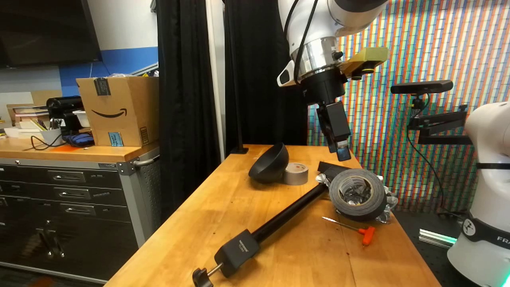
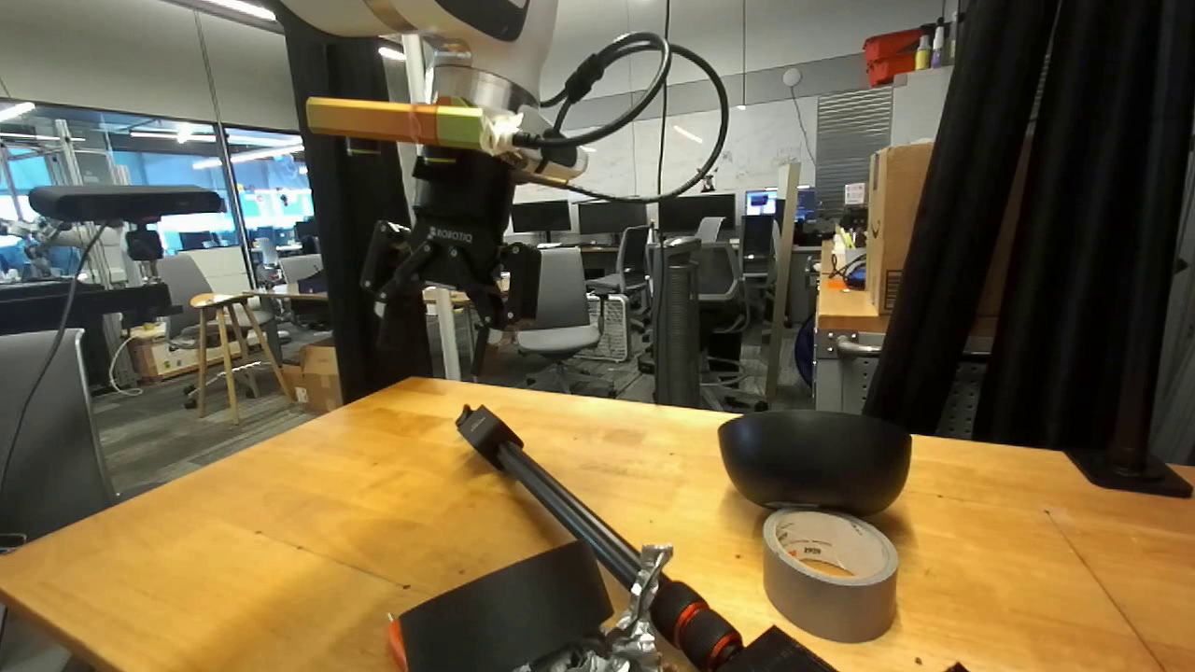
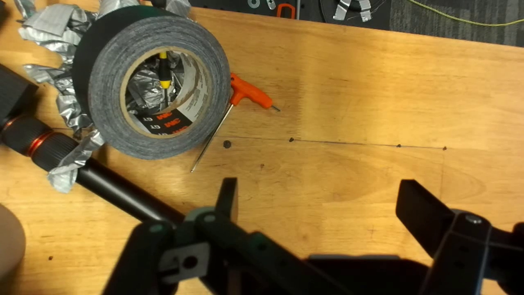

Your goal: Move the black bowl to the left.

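Black and tilted, the bowl (image 1: pixel 271 163) rests against a small grey tape roll (image 2: pixel 829 597) near the edge of the wooden desk (image 1: pixel 303 255) beside the black curtain (image 1: pixel 187 119), close to the far left corner in an exterior view. Well apart from the bowl, the gripper (image 3: pixel 318 192) hangs above the desk, its fingers spread wide. A black pole (image 1: pixel 289 213) lies slantwise, its blocky end toward the curtain-side edge. Near the opposite edge, a large roll of black tape (image 3: pixel 105 92) sits tilted over crumpled foil (image 3: pixel 70 102), with an orange-handled hex key (image 3: pixel 249 92) just beside it.
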